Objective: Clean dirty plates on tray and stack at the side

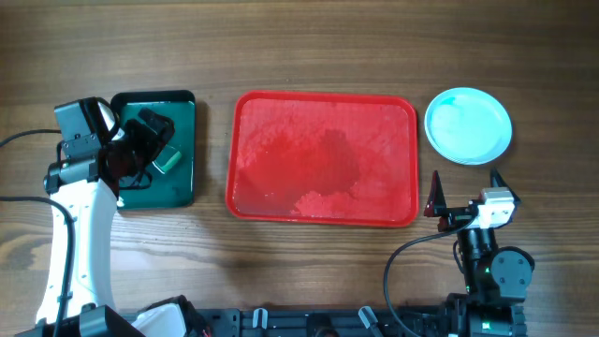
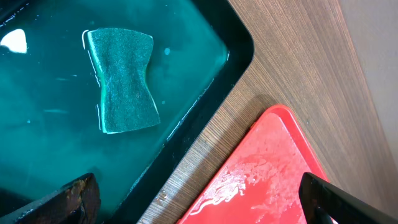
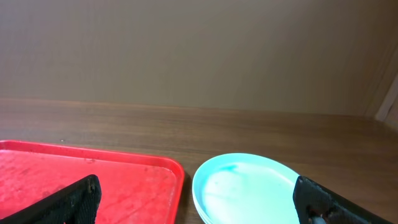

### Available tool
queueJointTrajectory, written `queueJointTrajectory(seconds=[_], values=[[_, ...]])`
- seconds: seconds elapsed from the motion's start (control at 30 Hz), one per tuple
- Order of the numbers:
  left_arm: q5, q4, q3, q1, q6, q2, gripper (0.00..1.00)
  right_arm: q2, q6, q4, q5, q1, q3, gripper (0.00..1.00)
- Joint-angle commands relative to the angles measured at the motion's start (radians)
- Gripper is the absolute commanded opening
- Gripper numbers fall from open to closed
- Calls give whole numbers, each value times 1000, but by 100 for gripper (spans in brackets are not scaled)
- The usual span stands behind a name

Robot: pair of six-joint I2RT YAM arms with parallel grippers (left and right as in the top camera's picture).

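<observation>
The tray [image 1: 323, 95], red rectangular plastic with rounded corners and a raised rim, lies wet on the wood-grain bench [image 1: 309, 47]. The plates [image 1: 468, 125] are round and glossy, the top 1 pale turquoise, and sit just right of it. Left of it, a dark green tray [image 1: 182, 183] holds a textured sponge [image 2: 122, 81]. The left pincer [image 1: 152, 140] is spread wide above the sponge. The right pincer [image 1: 466, 183] gapes beside the plates, gripping nothing.

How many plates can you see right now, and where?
1: a turquoise plate on the table beside the red tray, off it. Others may lie hidden stacked beneath it.
</observation>
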Motion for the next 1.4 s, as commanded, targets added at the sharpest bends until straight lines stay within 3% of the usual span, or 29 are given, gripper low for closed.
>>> queueJointTrajectory(seconds=[0.0, 0.53, 0.67, 0.73, 0.8, 0.97, 1.1, 1.27, 1.37], values=[[12, 2, 0, 4, 2, -6, 100, -11, 27, 3, 14, 2, -1, 100], [-11, -3, 0, 5, 11, -6, 100, -11, 27, 3, 14, 2, -1, 100], [-67, -157, -39, -28, 62, -71, 100, -11, 27, 3, 14, 2, -1, 100], [-90, -88, -147, -105, 177, -171, 100, -11, 27, 3, 14, 2, -1, 100], [-90, 74, -295, -179, 254, -310, 100, -11, 27, 3, 14, 2, -1, 100], [-90, 388, -661, -232, 272, -695, 100, -11, 27, 3, 14, 2, -1, 100], [-90, 432, -818, -232, 273, -983, 100, -11, 27, 3, 14, 2, -1, 100], [-87, 442, -906, -234, 274, -1191, 100, -11, 27, 3, 14, 2, -1, 100], [-79, 446, -906, -235, 386, -1229, 100, -11, 27, 3, 14, 2, -1, 100]])
